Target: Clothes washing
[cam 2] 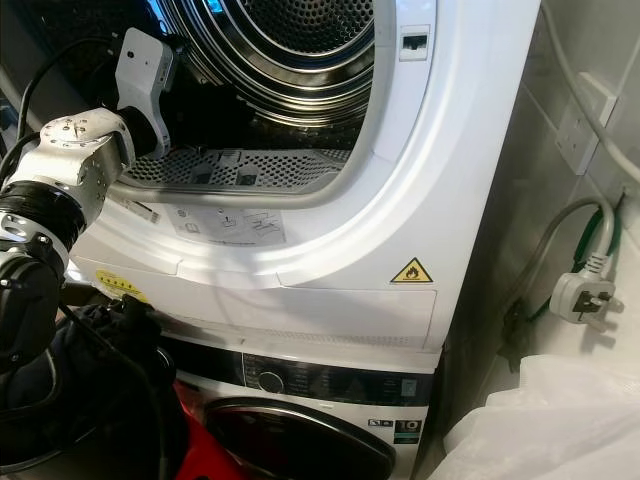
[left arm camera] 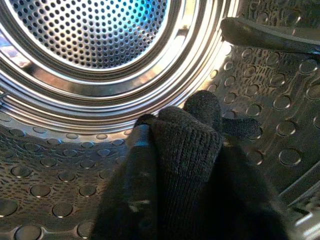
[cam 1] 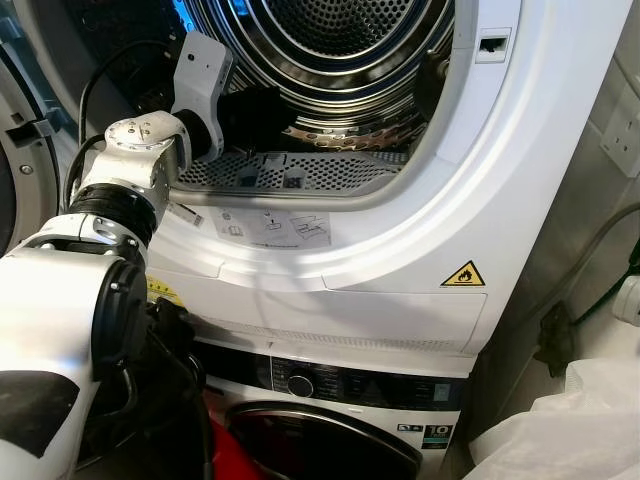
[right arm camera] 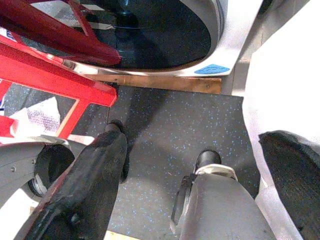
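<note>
Landmark: dryer (cam 1: 420,250), stacked on washer (cam 1: 340,420).
Around: wall plug (cam 2: 583,292) and socket (cam 2: 578,130) right of dryer; white plastic bag (cam 1: 570,430) lower right; red frame (right arm camera: 55,75) by washer door.
Surface: dark speckled floor (right arm camera: 165,130).
Left gripper (left arm camera: 170,150): inside dryer drum (left arm camera: 90,55), pinching dark knit garment (left arm camera: 185,165).
Garment: draped over fingers, long axis toward drum back.
Right gripper (right arm camera: 162,145): low by washer, fingers spread, nothing between.

My right pincer (right arm camera: 162,147) hangs over the floor (right arm camera: 170,120).
Its fingers (right arm camera: 95,175) stand apart above dark speckled flooring, near a red frame (right arm camera: 55,75) and the washer door (right arm camera: 165,35).
</note>
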Robot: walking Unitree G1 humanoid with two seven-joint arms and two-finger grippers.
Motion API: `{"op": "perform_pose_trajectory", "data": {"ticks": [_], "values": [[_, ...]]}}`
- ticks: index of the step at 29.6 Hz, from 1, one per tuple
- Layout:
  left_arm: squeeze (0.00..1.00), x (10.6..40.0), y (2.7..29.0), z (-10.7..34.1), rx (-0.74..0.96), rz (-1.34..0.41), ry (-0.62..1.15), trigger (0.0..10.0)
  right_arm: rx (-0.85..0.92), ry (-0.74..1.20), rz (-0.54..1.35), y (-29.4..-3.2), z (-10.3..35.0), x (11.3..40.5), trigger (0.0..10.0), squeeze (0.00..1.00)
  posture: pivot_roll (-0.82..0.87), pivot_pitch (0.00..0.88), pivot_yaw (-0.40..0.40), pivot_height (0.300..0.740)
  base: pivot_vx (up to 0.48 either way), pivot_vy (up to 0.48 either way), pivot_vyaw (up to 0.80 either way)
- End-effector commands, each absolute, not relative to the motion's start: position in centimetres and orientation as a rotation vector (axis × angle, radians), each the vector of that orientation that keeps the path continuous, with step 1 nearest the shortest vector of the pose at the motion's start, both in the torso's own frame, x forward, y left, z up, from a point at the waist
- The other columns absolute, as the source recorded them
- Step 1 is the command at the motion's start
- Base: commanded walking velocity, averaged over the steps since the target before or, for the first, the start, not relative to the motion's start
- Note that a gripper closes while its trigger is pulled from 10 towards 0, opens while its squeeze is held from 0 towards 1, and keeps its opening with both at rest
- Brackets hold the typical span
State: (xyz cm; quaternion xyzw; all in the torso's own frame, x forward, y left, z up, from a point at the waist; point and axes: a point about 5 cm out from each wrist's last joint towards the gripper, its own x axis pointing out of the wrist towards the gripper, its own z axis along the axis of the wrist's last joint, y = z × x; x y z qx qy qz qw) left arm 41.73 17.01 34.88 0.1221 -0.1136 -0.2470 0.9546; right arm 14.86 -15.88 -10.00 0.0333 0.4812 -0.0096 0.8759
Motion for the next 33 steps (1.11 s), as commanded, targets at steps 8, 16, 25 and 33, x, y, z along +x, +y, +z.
{"op": "perform_pose_trajectory", "data": {"ticks": [8, 16, 25, 33], "values": [[1.0, 41.5, 17.2, 35.6, 0.266, -0.546, -0.237, 10.0, 0.082, 1.0, -0.026, -15.5, -10.0, 14.9, 10.0, 0.0, -0.04, 0.0, 0.139, 0.74, 0.0, 0.0, 0.0], [1.0, 41.4, 17.6, 36.1, 0.232, -0.519, -0.26, 10.0, 0.071, 1.002, -0.03, -15.6, -10.0, 14.9, 10.0, 0.0, -0.03, 0.0, 0.135, 0.74, 0.0, 0.0, 0.0], [1.0, 41.4, 18.0, 36.2, 0.243, -0.494, -0.26, 10.0, 0.071, 1.002, -0.027, -15.7, -10.0, 15.0, 10.0, 0.0, -0.03, 0.0, 0.132, 0.74, 0.0, 0.0, 0.0], [1.0, 41.4, 17.9, 36.2, 0.261, -0.5, -0.25, 10.0, 0.066, 1.005, -0.031, -15.8, -10.0, 15.0, 10.0, 0.0, -0.03, 0.0, 0.133, 0.74, 0.0, 0.0, 0.0]]}}
